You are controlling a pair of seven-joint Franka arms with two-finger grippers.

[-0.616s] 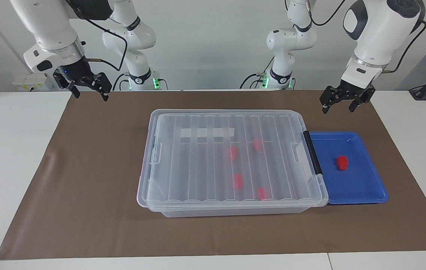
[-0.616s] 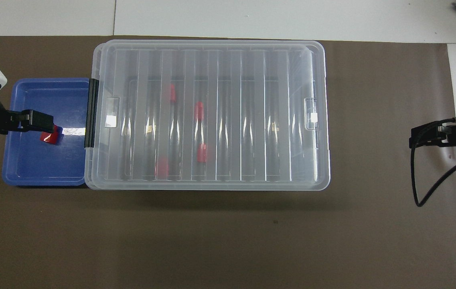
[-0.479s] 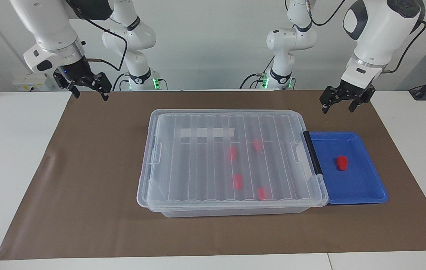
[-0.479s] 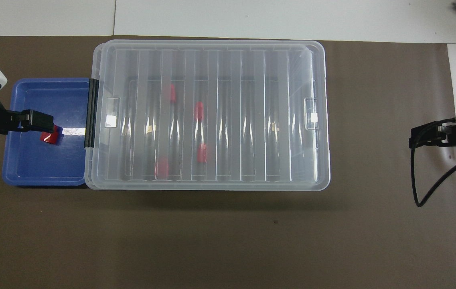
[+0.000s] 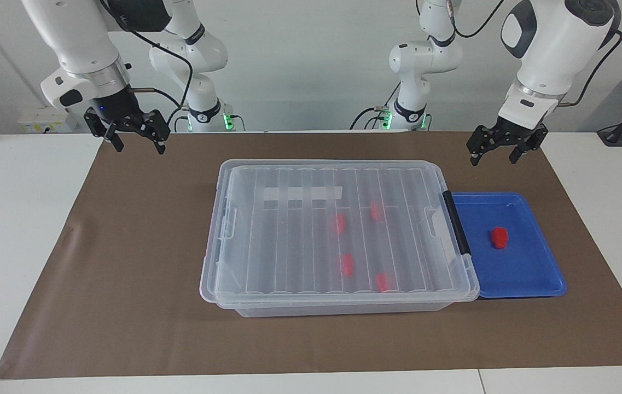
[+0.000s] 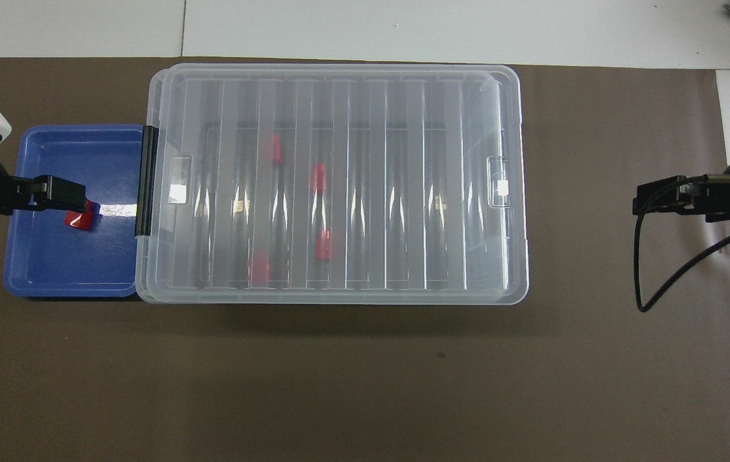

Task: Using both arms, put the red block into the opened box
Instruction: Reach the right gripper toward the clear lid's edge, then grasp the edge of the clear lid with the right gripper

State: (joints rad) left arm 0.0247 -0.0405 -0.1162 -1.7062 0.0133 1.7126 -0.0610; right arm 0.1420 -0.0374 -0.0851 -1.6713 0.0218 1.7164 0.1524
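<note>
- At the counter's point(image 5: 15, 230) centre, on a brown mat point(image 5: 125, 273), sits the box point(image 5: 338, 232), a clear bin with its ribbed lid point(image 6: 332, 179) on and closed; four red blocks show blurred through it.
- At 3 o'clock of the box in the facing view, touching its black-handled point(image 5: 457, 224) end, lies a shallow blue tray point(image 5: 540, 273).
- Red block point(image 5: 499, 237): lies alone in the tray, near its middle, touched by neither tool.
- Left tool point(image 5: 499, 150): raised over the mat at 12 o'clock of the tray in the facing view, fingers spread, released, holding nothing; in the overhead view it overlaps the block point(image 6: 77, 218).
- Right tool point(image 5: 134, 139): raised over the mat toward the right arm's end, at 10 o'clock of the box in the facing view, fingers spread, released, holding nothing.
</note>
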